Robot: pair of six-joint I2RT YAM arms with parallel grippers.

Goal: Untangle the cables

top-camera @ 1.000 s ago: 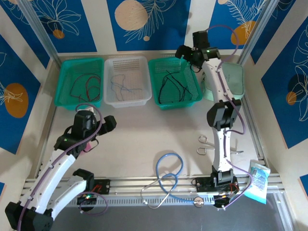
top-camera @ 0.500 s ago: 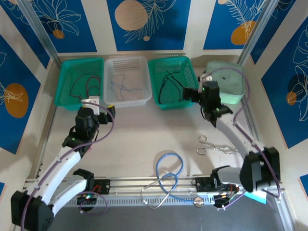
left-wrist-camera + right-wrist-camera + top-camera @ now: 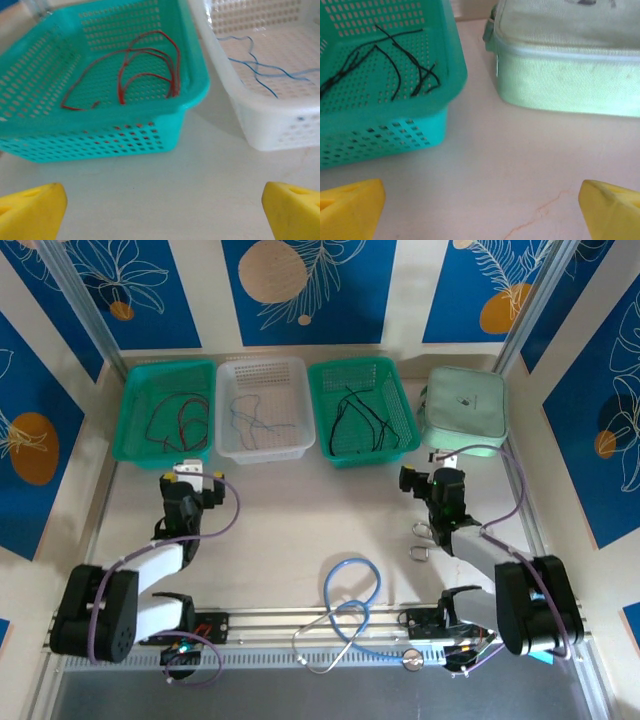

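Note:
The cables lie apart in three baskets along the back. A red cable [image 3: 185, 418] [image 3: 145, 75] is in the left teal basket [image 3: 130, 430] [image 3: 100, 140]. In the white basket [image 3: 262, 448] [image 3: 280, 130] rests a thin blue-grey cable [image 3: 250, 420] [image 3: 255, 70]. A black cable [image 3: 360, 420] [image 3: 395, 70] is in the right teal basket [image 3: 400, 445] [image 3: 385, 135]. My left gripper [image 3: 193, 480] [image 3: 162, 210] hangs low, open and holding nothing, just in front of the left and white baskets. In front of the right basket my right gripper [image 3: 425, 480] [image 3: 482, 207] is also open with nothing in it.
A mint-green pouch [image 3: 463, 410] [image 3: 570, 65] sits right of the baskets. Metal scissors [image 3: 428, 540] lie by the right arm. A light-blue tube loop [image 3: 350, 585] with a metal end rests at the front centre. A plastic packet [image 3: 535, 615] lies at the front right.
The right arm has drawn back from above the right teal basket and folded down to hover over the table in front of it. The left arm has folded in, its gripper nearer the baskets.

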